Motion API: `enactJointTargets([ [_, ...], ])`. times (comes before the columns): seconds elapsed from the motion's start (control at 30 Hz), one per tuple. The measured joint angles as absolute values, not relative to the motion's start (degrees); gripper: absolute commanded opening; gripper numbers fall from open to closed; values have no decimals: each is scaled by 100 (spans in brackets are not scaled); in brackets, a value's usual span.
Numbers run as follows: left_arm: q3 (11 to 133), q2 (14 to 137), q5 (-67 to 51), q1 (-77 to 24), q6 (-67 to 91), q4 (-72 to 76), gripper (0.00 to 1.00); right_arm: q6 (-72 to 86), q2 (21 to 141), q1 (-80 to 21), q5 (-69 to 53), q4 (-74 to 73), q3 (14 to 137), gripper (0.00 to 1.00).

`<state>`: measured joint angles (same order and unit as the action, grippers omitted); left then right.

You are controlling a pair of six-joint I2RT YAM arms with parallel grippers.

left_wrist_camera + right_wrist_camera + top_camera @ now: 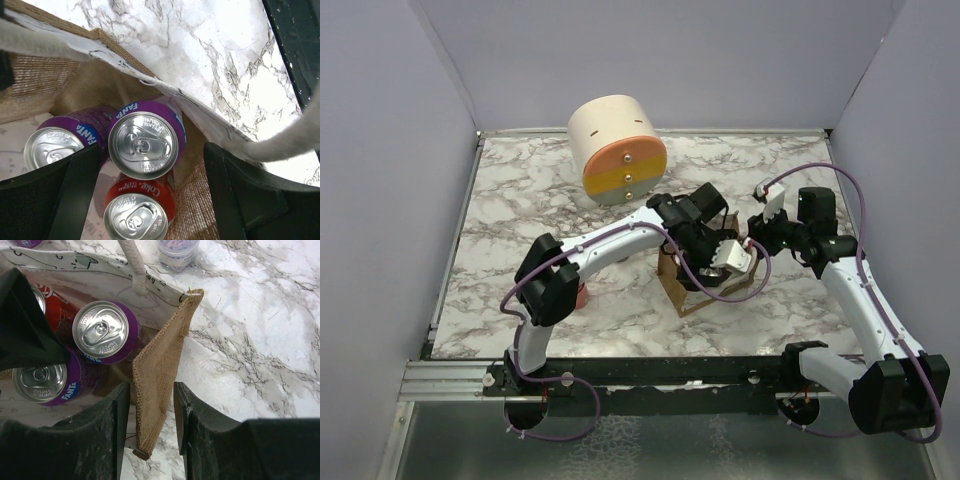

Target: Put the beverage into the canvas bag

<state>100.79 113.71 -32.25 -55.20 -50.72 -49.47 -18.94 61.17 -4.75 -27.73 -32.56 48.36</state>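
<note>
Left wrist view: your left hand (152, 165) hangs open over the canvas bag (35, 85). The purple can (142, 145), silver-lidded with white lettering, stands upright inside, between your fingers. A second purple can (52, 147) sits at its 9 o'clock and a red can (135, 217) at 6. Your right hand (151, 400) straddles the bag's tan woven wall on the marble worktop (520, 200).

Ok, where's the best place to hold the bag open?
Grip the bag by the top edge of its burlap side wall, coming from above. That wall is a thin upright panel, so the right gripper can straddle it, one finger inside and one outside, clear of the cans.
</note>
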Motion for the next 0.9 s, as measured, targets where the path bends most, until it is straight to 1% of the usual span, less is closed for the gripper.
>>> enactJointTargets([
  [0.27,10239,11104,-3155,-5522,-5039,-5076,85,-1894,6099,-475,-2773,-3256,4836,40],
  [0.53,10322,10691,-2744,-5509,-4974,-5170,83,-1914,6095,-475,-2792,-3256,4836,40],
  [0.7,10350,10333,-2589,-5323,-4827,-5201,83,-1942,6097,-475,-2805,-3264,4836,41],
  [0.9,10165,9649,-2473,-4829,-4593,-5253,83,-1977,6108,-475,-2875,-3301,4838,43],
])
